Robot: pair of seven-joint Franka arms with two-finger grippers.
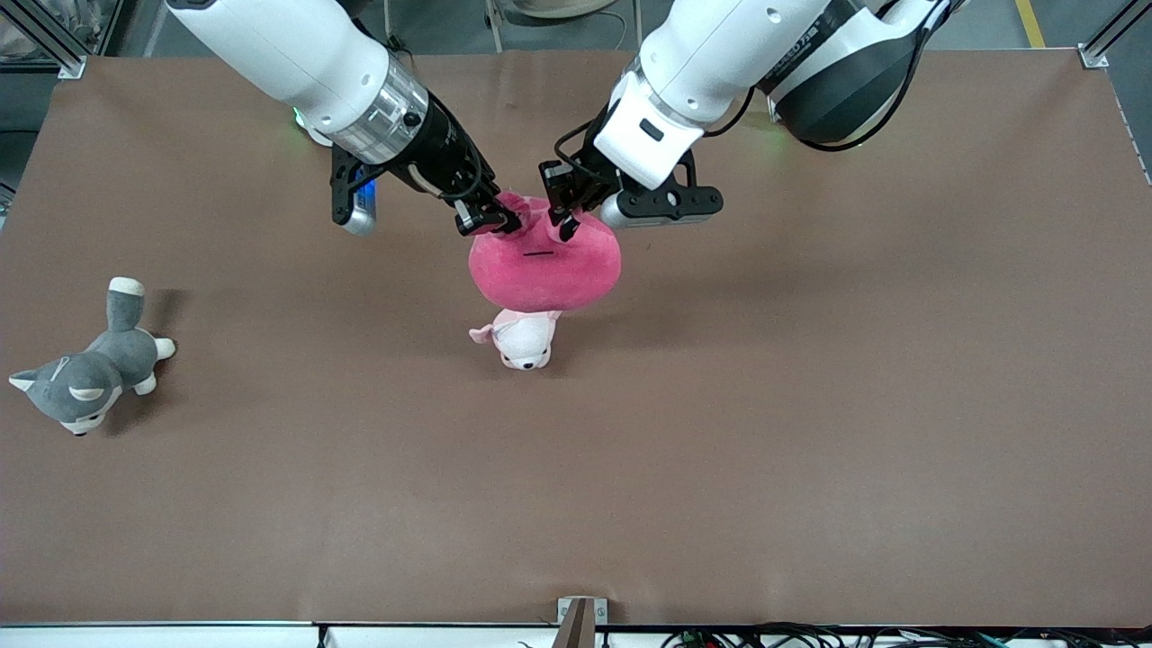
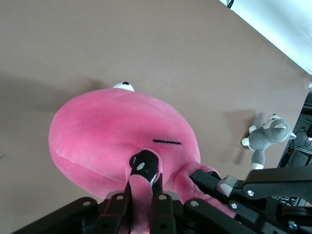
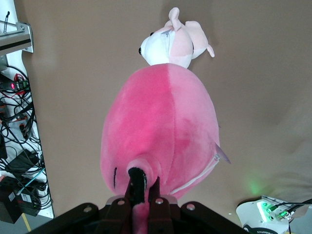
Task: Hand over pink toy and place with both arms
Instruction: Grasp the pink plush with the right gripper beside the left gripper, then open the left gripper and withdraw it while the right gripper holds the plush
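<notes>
Both the left gripper (image 1: 565, 214) and right gripper (image 1: 490, 219) are pinched closed on the pink toy (image 1: 544, 266), hanging mid-frame. It looks light and squishy, so those little top nubs seem like the best place to grab

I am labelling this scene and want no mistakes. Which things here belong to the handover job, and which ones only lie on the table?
Part of the job:
- pink toy, held in the air
- left gripper, shut on the toy
- right gripper, shut on the toy

Only lying about:
- pale pink puppy plush, on the table under the toy
- grey husky plush, toward the right arm's end
</notes>
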